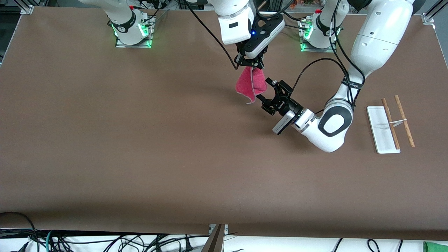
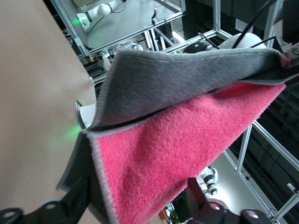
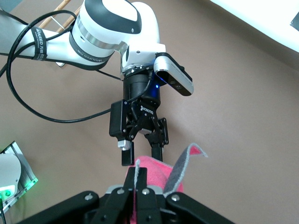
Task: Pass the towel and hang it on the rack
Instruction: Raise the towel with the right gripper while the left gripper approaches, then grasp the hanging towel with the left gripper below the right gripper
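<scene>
Right gripper (image 1: 249, 64) pinches the towel (image 1: 247, 85) top at frame center; left gripper (image 1: 266, 91), spread, should clamp deep before release.
</scene>
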